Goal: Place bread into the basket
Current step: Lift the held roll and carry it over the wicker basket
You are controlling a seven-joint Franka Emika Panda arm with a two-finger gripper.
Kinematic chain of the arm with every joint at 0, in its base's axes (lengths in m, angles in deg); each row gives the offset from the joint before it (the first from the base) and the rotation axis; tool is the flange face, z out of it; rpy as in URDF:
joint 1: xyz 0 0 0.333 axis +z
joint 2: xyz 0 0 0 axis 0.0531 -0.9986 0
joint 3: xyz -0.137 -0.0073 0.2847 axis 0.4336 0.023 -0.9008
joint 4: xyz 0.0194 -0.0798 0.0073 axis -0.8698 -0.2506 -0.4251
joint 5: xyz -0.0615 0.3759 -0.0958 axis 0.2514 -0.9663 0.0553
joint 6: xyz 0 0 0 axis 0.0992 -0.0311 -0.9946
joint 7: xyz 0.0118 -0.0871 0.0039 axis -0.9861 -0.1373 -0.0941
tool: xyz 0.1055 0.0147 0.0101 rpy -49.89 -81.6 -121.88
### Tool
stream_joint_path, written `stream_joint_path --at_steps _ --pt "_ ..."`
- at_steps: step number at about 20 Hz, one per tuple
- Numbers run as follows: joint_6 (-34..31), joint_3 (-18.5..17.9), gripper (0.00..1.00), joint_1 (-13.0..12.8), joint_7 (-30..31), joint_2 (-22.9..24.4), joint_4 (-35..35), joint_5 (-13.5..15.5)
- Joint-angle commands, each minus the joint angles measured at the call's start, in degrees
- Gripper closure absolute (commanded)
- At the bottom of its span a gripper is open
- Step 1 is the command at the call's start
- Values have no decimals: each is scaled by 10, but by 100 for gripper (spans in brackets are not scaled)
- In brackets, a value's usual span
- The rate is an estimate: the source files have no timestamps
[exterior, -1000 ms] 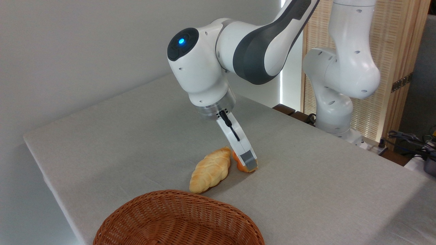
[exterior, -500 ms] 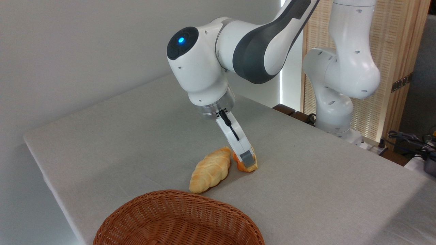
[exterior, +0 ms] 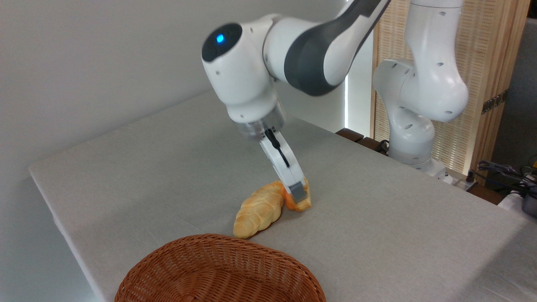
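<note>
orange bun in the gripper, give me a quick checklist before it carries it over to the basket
1. Gripper shut on the orange bun: ok.
2. Bun clear of the table: cannot tell; no gap shows under it.
3. Bun clear of the braided loaf: not ok; they look in contact.
4. Basket has room: ok; the part in view holds nothing.
5. Path to basket free: not ok; the loaf lies between.
</note>
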State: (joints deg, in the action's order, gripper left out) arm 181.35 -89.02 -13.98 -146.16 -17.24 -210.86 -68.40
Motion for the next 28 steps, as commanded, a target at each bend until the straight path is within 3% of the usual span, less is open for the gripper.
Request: stream_joint_path --at_steps 1,6,13,14,15,17,28 --pt "36 -2 48 -1 1 0 61 13" --pt "196 -4 40 0 154 -12 73 13" --pt "345 -11 37 8 217 -44 74 -24" --pt "355 -11 31 8 225 -48 75 -25" --pt "372 -11 0 8 242 -55 75 -27" --pt "387 -11 0 11 267 -59 76 -27" --pt "387 -10 0 11 269 -66 84 -27"
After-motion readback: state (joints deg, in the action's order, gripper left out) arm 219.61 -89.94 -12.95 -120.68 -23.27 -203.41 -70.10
